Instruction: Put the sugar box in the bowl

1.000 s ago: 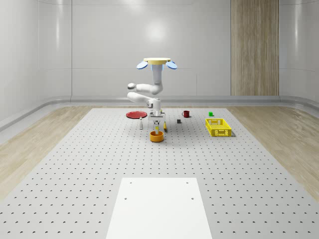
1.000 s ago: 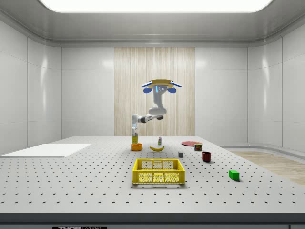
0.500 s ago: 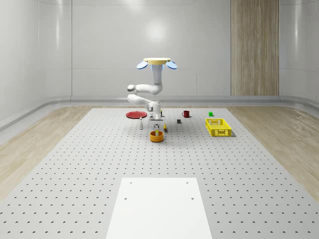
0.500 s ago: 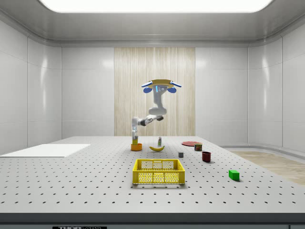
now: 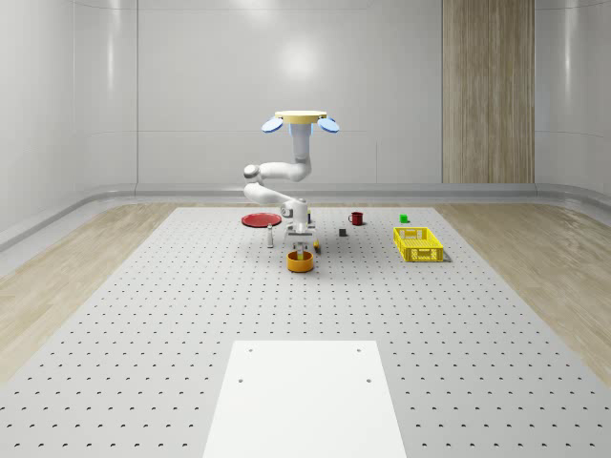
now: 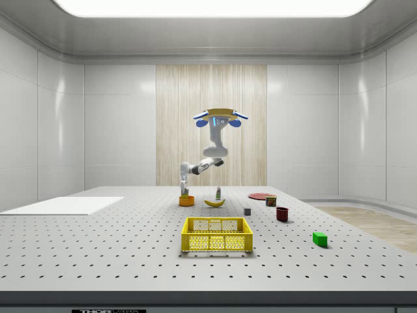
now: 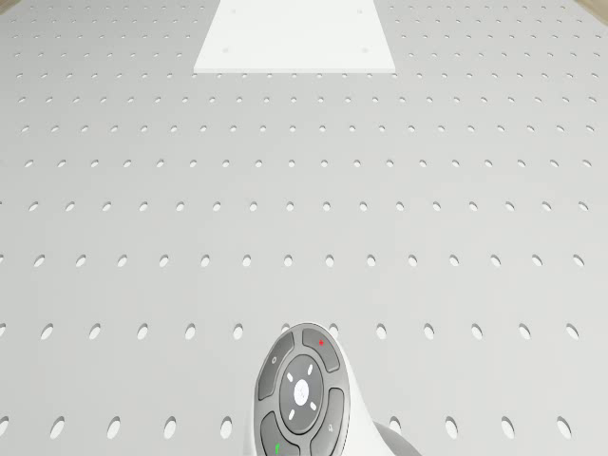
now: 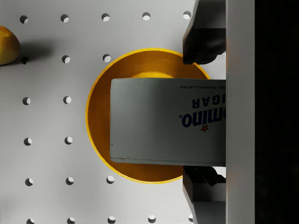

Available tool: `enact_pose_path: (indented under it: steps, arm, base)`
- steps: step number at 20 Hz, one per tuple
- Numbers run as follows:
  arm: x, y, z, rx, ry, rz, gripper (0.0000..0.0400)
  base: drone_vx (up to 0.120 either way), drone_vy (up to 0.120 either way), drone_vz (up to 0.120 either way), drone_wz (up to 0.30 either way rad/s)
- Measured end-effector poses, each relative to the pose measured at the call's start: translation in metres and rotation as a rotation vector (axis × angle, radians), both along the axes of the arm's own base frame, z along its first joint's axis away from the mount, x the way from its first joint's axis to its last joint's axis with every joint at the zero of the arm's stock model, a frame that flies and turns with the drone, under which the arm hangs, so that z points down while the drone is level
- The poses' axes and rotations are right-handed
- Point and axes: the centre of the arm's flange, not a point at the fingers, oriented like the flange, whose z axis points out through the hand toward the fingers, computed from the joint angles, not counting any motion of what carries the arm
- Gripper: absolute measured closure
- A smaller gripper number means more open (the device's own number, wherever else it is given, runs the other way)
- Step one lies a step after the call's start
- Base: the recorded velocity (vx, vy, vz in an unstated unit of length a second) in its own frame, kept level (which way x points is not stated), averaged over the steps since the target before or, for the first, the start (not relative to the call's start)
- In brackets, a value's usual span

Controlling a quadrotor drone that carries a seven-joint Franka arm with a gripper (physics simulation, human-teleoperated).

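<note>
Change: I compare with the earlier pictures. The arm has lowered the end effector [image 5: 301,244] step by step, from higher above the bowl [image 5: 300,264] to a little above its rim.
End effector: in the wrist view its two fingers [image 8: 205,42] stand apart on either side of the sugar box [image 8: 163,121]. I see a dark gap between the upper finger and the box face, so I judge the grip is released.
Sugar box: it stands on its end inside the orange bowl, with the bowl's rim showing around it. In the side view its top pokes just over the rim, under the end effector.
Drone: it hovers [image 5: 300,121] just above the middle of the whole-scene frame, high over the counter [image 5: 191,315] and a little behind the bowl. It has not shifted in the last second; only the arm went down.
Neighbours: the banana [image 6: 214,203] lies near the bowl, apart from it.
Meaning for the task: I think the placing is done. The box rests in the bowl without the fingers.
Next, my judgement: I would raise straight up until the fingers are clear of the box top, because a sideways move could tip the tall box out.
</note>
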Motion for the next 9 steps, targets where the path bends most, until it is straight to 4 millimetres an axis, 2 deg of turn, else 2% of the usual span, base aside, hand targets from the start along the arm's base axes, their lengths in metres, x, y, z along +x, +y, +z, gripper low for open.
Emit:
enact_pose_path:
  steps: [4, 9]
  arm:
    - [0.000, 0.000, -0.010, 0.002, -0.001, -0.011, 0.0023]
    - [0.000, 0.000, -0.017, 0.003, -0.001, -0.017, 0.0007]
  base:
    - [0.000, 0.000, 0.000, 0.000]
    - [0.000, 0.000, 0.000, 0.000]
